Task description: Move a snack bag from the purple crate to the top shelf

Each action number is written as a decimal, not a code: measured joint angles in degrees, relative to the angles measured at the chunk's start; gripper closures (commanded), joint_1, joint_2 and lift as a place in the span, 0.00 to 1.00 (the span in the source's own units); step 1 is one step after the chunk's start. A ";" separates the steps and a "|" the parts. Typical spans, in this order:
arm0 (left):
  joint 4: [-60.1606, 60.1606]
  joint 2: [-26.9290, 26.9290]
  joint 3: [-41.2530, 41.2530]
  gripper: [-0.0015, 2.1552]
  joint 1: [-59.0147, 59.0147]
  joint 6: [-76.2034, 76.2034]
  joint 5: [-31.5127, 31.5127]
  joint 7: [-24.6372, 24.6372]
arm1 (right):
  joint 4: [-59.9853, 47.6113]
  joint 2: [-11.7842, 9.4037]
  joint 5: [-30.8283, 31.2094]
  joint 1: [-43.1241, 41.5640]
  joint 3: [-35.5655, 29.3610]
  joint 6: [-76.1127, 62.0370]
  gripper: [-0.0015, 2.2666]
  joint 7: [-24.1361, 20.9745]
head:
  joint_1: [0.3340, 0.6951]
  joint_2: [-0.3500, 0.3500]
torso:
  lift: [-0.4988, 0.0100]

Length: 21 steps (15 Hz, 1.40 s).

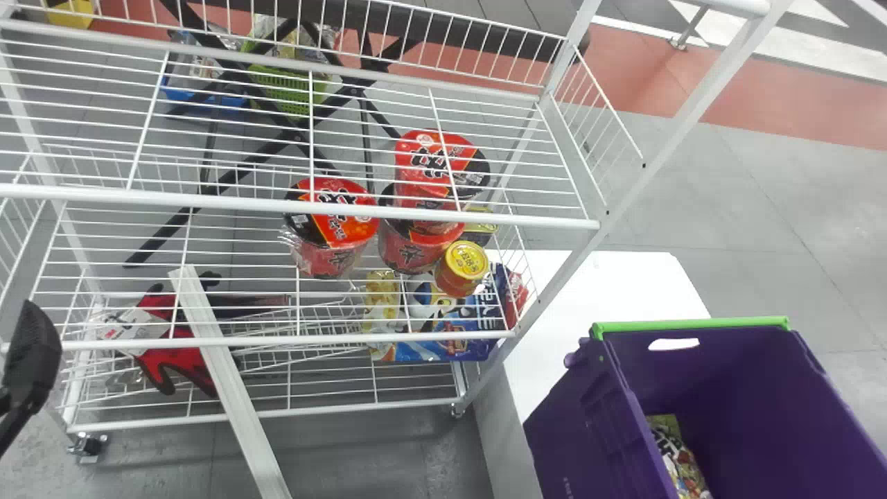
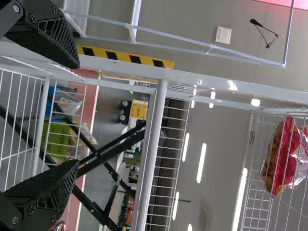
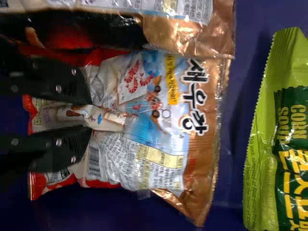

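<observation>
The orange-brown, white and blue crinkled snack bag [image 3: 166, 115] is in your right pincer [image 3: 89, 115], which is clenched on a gathered fold of its film, down inside the purple plastic crate [image 1: 727, 360]. A black-and-red bag with a coppery edge [image 3: 187, 33] overlaps it along one side, and a lime and dark green bag [image 3: 262, 144] lies near it, apart. Taking the middle of your head view as the clock's centre, you have the green-rimmed crate at four o'clock, on the white desk [image 1: 596, 284]. Toward ten o'clock you see the top shelf [image 1: 298, 208] of a white wire rack. Under that shelf, near the clock's centre, stand red-and-black lidded cups [image 1: 332, 215] and a yellow-lidded jar [image 1: 463, 267]; red-and-black gloves [image 1: 187, 353] lie lower, near eight o'clock. Your left pincer [image 1: 31, 346] waits between eight and nine, beside the rack, released, its two fingers well apart.
</observation>
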 measured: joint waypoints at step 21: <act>-1.05 -0.42 -0.75 0.06 -0.12 3.45 -1.23 0.78 | -16.60 4.26 -1.86 6.59 -7.74 3.98 0.95 4.32 | 1.00 0.00 | 0.15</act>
